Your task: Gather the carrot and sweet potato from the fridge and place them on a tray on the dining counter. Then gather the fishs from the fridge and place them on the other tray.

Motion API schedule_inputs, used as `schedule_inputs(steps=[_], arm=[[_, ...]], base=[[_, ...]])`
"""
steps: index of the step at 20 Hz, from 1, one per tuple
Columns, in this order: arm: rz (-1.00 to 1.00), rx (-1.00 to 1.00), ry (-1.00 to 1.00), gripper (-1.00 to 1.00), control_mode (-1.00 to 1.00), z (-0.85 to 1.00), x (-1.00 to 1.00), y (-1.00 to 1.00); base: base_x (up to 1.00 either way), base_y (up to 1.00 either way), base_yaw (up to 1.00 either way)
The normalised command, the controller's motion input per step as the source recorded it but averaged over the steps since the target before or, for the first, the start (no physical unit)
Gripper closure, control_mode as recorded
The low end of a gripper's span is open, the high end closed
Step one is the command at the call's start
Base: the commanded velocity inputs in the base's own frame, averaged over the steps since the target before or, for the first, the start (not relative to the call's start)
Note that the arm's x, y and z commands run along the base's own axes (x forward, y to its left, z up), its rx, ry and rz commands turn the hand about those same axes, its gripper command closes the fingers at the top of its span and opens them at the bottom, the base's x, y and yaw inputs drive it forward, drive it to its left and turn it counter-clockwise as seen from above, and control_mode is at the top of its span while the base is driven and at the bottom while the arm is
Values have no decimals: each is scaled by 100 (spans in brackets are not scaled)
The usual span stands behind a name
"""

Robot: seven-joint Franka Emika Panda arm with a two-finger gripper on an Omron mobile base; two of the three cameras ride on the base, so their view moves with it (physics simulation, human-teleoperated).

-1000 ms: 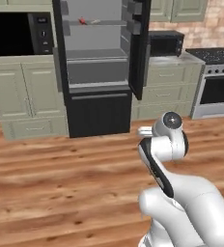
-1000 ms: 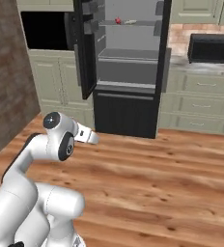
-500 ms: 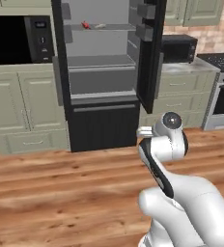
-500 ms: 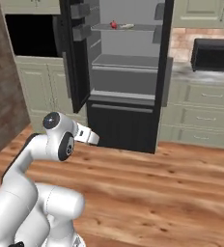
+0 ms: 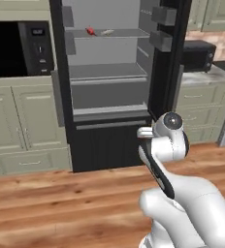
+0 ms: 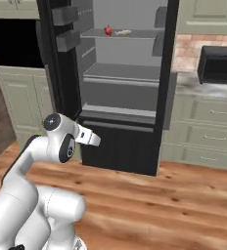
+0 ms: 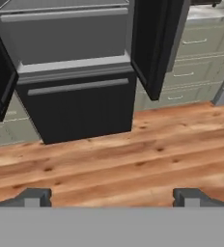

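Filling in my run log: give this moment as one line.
black French-door fridge: doors open | small red fish, pale slim fish: upper shelf | hand: open, empty, over wood floor

- We are in a home kitchen, rendered.
- A tall black fridge (image 5: 109, 82) stands with both doors open, showing grey shelves; two small fish (image 5: 99, 32) lie on the top shelf.
- Pale green cabinets (image 5: 22, 121) with drawers flank it, and more hang above.
- A black toaster oven sits on a marble counter (image 5: 201, 77).
- A built-in microwave is set in the cabinet beside the fridge.
- The floor (image 7: 133, 159) is wood plank.
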Motion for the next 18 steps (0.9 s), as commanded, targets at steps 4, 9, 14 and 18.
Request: schedule_inputs(steps=[4,9,14,18], arm=[[0,0,0,-100,100,0,0,0],[0,0,0,-100,100,0,0,0],[0,0,0,-100,100,0,0,0],[0,0,0,-100,100,0,0,0]], base=[[89,0,2],[88,-1,2],[86,-1,1],[81,-1,2]])
